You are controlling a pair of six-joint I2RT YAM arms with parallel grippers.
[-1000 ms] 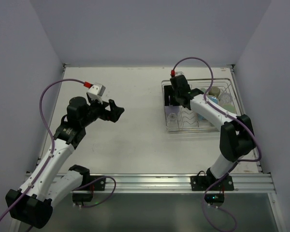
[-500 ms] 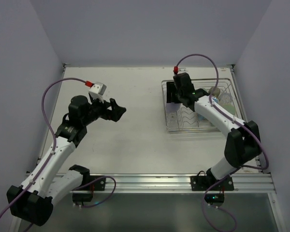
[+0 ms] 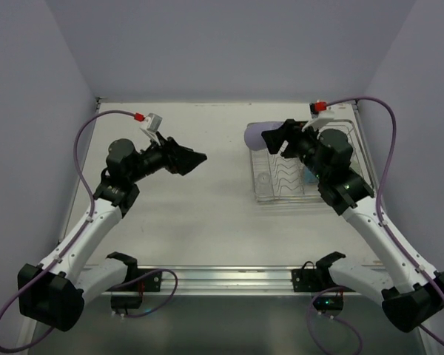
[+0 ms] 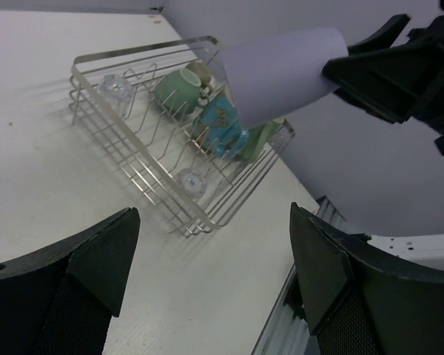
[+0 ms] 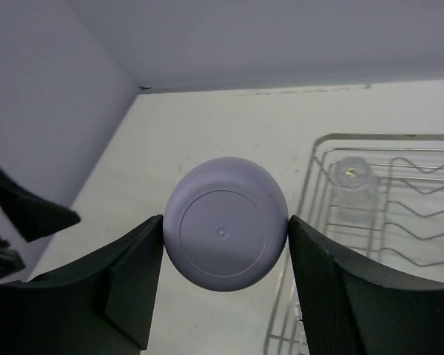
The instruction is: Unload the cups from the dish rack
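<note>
My right gripper (image 5: 226, 229) is shut on a lavender cup (image 5: 224, 223), its base facing the wrist camera. In the top view the lavender cup (image 3: 256, 135) hangs in the air over the left end of the dish rack (image 3: 288, 200), with the right gripper (image 3: 275, 140) to the right of it. The silver wire dish rack (image 4: 133, 53) holds a green cup (image 4: 179, 87), a teal cup (image 4: 226, 122), an olive-brown cup (image 4: 203, 70) and two clear glasses (image 4: 117, 87). My left gripper (image 3: 194, 159) hovers open and empty left of the rack, pointing at it.
Pale walls close the table at the back and both sides. A metal rail (image 3: 266, 279) runs along the near edge by the arm bases. The right arm hides much of the rack's right half in the top view.
The right arm has lifted the lavender cup out of the rack and swung it up and back. The left gripper has turned toward the rack, its jaws slightly narrower.
</note>
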